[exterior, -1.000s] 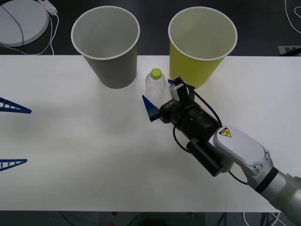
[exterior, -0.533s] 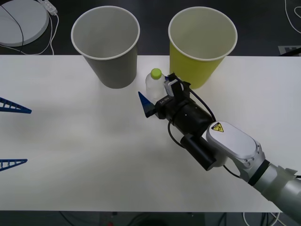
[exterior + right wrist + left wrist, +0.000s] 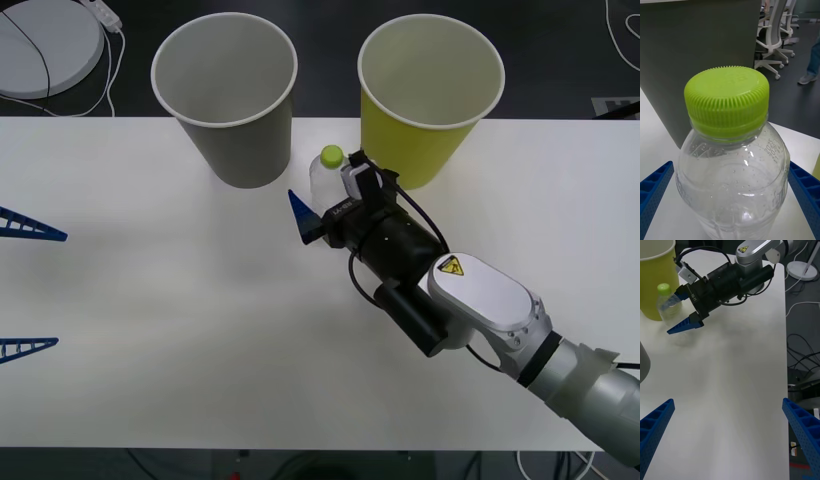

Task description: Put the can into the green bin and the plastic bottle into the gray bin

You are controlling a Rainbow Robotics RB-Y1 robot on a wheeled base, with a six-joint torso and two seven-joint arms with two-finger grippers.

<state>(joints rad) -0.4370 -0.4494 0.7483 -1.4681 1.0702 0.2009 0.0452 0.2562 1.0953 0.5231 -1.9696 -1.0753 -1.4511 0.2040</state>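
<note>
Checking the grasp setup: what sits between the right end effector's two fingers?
The plastic bottle, upright, sits between the open fingers of the right end effector, seen in the right wrist view.

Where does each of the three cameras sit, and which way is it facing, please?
Front view: above the arms, looking forward and down at the table; both arms show, the right gripper at the plastic bottle.
Right wrist view: on the right wrist, facing the plastic bottle with the gray bin behind; its blue fingers flank the bottle.
Left wrist view: on the left wrist, looking across the table at the right gripper; the left gripper is open.
Shared: all see the bottle.
</note>
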